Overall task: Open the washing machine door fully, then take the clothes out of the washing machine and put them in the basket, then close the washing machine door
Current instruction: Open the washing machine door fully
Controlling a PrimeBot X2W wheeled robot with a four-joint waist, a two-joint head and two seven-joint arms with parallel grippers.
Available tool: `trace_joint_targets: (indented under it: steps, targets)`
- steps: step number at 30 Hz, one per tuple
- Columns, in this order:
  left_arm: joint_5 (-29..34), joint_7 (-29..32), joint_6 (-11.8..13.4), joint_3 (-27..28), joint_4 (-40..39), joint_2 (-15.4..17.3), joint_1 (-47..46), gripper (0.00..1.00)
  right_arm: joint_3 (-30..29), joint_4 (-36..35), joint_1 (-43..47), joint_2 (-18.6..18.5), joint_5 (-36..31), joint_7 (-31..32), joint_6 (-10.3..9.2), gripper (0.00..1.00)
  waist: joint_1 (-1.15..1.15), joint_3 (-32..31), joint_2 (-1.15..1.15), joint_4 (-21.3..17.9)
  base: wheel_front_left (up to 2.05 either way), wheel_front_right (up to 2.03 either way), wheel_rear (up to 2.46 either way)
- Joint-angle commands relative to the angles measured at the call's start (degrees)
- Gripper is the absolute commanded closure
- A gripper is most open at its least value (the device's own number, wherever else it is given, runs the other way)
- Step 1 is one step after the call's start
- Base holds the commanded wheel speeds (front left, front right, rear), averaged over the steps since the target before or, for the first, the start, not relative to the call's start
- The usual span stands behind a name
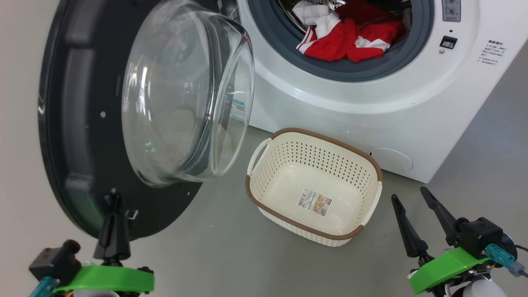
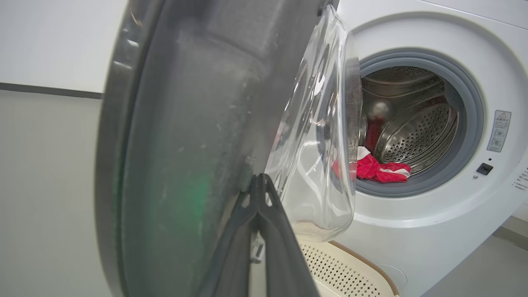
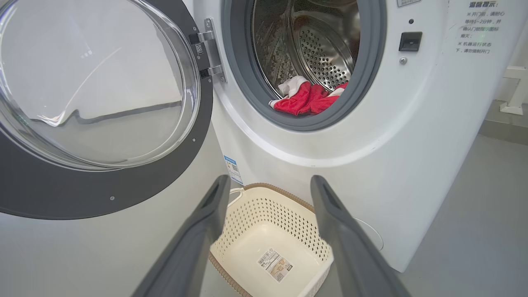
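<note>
The clothes (image 1: 350,39) lie at the mouth of the washing machine (image 1: 350,107), with the washing machine door (image 1: 78,136) swung open leftward. The basket (image 1: 330,142) stands before it on the smooth grey floor (image 1: 214,235), near a pale wall (image 2: 49,41). The left gripper (image 1: 114,197) has its fingers pressed together at the door rim; the right gripper (image 1: 408,194) has them spread.

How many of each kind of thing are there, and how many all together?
Washing machine: 1
Washing machine door: 1
Basket: 1
Bundle of red clothes: 1
Robot hands: 2 (left hand, right hand)
Total: 6
</note>
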Motion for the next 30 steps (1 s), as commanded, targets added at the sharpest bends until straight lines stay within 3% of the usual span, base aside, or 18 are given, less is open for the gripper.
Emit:
trace_joint_targets:
  steps: [1, 30]
  targets:
    - [0.4, -0.5, -0.1, 3.9, -0.4, 2.2, -2.7, 1.0, 1.4, -1.1, -1.7, -0.5, -0.4, -0.7, 0.09, 0.0, 0.0, -0.1, 0.0, 0.0, 0.0, 0.0, 0.0]
    - [7.5, -0.5, -3.3, 18.7, 15.7, 4.7, -14.7, 1.0, 2.9, -1.1, -2.2, -1.2, -0.1, -0.7, 0.09, 0.0, 0.0, 1.4, 0.0, -1.4, 0.0, 0.0, 0.0]
